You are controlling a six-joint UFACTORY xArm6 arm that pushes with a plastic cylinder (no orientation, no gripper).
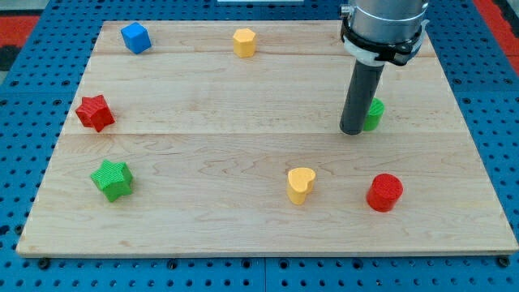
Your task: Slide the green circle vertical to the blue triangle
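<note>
The green circle (375,113) sits on the wooden board at the view's right, mostly hidden behind my rod. My tip (353,130) rests on the board touching the circle's left side. No blue triangle shows; the only blue block is a blue cube (136,37) at the view's top left.
A yellow hexagon-like block (244,41) lies at the top centre. A red star (95,112) and a green star (112,179) lie at the left. A yellow heart (300,184) and a red cylinder (384,192) lie at the lower right. The board's right edge (474,138) is near the circle.
</note>
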